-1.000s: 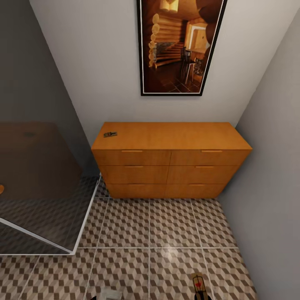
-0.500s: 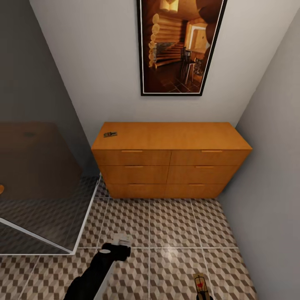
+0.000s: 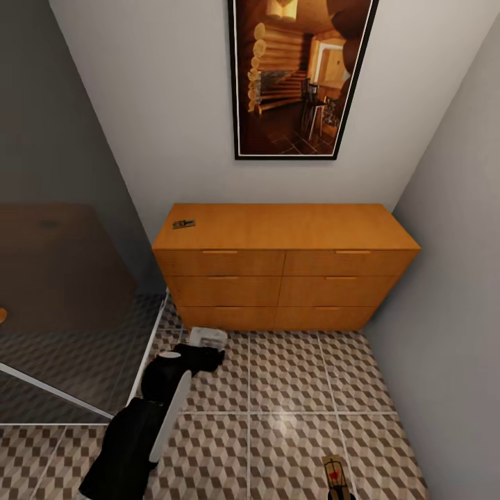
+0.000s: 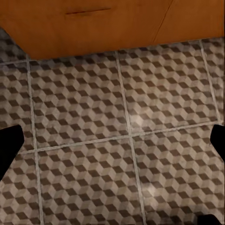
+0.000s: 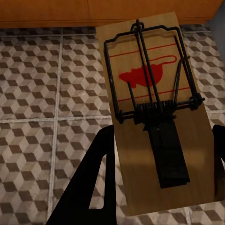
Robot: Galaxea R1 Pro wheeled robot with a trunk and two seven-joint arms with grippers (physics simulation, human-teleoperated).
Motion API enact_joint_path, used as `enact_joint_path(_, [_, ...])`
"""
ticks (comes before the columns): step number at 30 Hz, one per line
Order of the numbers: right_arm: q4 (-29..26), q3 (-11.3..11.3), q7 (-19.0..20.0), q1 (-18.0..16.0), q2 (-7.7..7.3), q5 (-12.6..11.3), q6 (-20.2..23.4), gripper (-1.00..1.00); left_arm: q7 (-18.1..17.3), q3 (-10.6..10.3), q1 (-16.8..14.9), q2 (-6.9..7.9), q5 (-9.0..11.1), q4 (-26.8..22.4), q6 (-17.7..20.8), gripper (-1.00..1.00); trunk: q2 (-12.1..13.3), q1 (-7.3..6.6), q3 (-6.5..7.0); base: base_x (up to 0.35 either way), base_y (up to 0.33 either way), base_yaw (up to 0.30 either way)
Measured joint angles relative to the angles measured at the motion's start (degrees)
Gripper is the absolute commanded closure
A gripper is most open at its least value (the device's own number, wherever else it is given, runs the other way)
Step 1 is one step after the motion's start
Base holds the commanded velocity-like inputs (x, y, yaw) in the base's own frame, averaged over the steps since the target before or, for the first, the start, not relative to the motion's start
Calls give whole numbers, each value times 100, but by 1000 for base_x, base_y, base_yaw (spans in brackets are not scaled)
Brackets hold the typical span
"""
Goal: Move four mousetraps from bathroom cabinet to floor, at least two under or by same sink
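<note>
While the right gripper [image 5: 161, 178] clamps one mousetrap [image 5: 152, 108] for carrying, the left gripper [image 4: 112, 145], fingers apart, reaches toward the cabinet [image 3: 285, 264] at twelve o'clock.

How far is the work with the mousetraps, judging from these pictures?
Nothing looks finished: no mousetrap lies on the bathroom floor. In hand: the right gripper holds one mousetrap above the tiles. Left: another mousetrap sits on top of the cabinet, near its left end, and the left gripper, open and empty, is low in front of the drawers. The other two traps and the sink cannot be judged.
</note>
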Motion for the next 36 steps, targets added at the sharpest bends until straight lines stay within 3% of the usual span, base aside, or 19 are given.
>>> enact_joint_path(7, [0, 0, -5, 0, -14, 0, 0, 100, 14, 3, -1254, -86, 7, -29, 54, -100, 0, 0, 0, 0, 0, 0])
enact_joint_path(12, [0, 0, -3, 0, -17, 0, 0, 100, 19, 20, -2091, -97, 15, 358, 63, -100, 0, 0, 0, 0, 0, 0])
enact_joint_path(19, [0, 0, -3, 0, -18, 0, 6, 100, 40, 352, -3570, -100, 9, 1836, 55, -100, 1, 1, 1, 0, 0, 0])
enact_joint_path(24, [0, 0, -5, 0, -18, 0, 7, 100, 44, 437, -4410, -94, 15, 2613, 52, -100, 0, 0, 0, 0, 0, 0])
enact_joint_path(30, [0, 0, -5, 0, -18, 0, 7, 100, 35, 487, -4675, -62, 11, 2867, 57, -100, 0, 0, 0, 0, 0, 0])
enact_joint_path(36, [0, 0, -2, 0, -18, 0, 3, 100, -7, 686, -4733, 148, 17, 2758, 129, -100, 0, 0, 0, 0, 0, 0])
